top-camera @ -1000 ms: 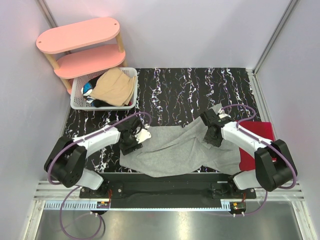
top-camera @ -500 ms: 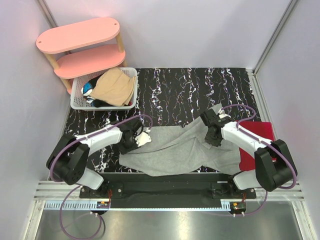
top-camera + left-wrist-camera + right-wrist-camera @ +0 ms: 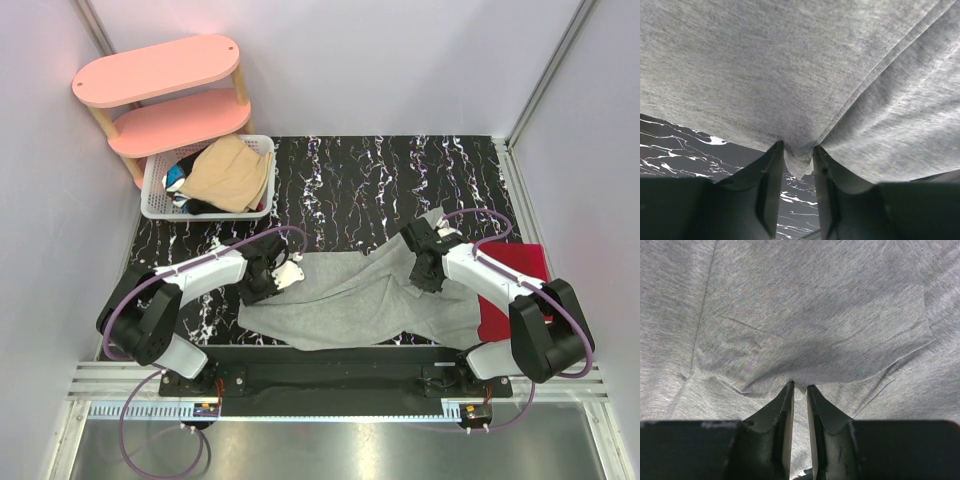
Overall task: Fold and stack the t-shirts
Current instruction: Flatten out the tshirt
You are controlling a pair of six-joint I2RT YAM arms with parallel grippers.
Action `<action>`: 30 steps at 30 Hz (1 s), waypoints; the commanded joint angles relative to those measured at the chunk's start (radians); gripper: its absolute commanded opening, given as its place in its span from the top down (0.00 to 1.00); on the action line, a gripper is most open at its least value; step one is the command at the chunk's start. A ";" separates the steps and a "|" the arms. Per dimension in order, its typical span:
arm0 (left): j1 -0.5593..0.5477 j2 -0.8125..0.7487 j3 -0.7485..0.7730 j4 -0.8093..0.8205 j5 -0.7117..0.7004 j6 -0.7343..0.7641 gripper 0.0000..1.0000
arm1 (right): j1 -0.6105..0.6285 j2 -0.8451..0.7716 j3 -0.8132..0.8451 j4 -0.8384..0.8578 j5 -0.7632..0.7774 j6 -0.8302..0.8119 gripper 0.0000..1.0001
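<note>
A light grey t-shirt lies spread and rumpled on the black marbled table, near its front edge. My left gripper sits at the shirt's upper left corner. In the left wrist view its gripper is shut on a bunched hem corner of the grey t-shirt. My right gripper rests on the shirt's right part. The right wrist view shows this gripper pinching a raised fold of the grey t-shirt. A tan t-shirt lies heaped on other clothes in the basket.
The white lattice basket stands at the table's back left, below a pink two-tier shelf. A red cloth lies at the table's right edge, partly under the right arm. Grey walls close in the table.
The left gripper has slid a little right onto the shirt's corner and closed on it. The right gripper's fingers have closed on the fabric; that arm has hardly moved.
</note>
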 commanded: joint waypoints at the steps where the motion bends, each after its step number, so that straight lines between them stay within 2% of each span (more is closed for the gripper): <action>1: -0.004 -0.025 0.027 -0.008 -0.018 -0.002 0.61 | 0.005 -0.004 0.013 0.002 0.034 0.002 0.76; 4: -0.004 -0.025 0.027 -0.011 -0.019 -0.006 0.55 | 0.005 -0.007 0.005 0.009 0.030 0.004 0.76; 7: -0.004 -0.024 0.034 -0.011 -0.020 -0.009 0.54 | 0.005 -0.012 -0.001 0.009 0.028 0.004 0.76; 13: -0.004 -0.015 0.065 -0.026 -0.022 0.001 0.60 | 0.005 -0.018 -0.009 0.014 0.027 0.005 0.77; 18: -0.004 -0.005 0.099 -0.042 -0.025 0.005 0.60 | 0.005 -0.018 -0.012 0.017 0.023 0.005 0.78; 30: -0.004 0.021 0.074 -0.040 0.006 -0.008 0.67 | 0.005 -0.032 -0.021 0.019 0.033 0.002 0.80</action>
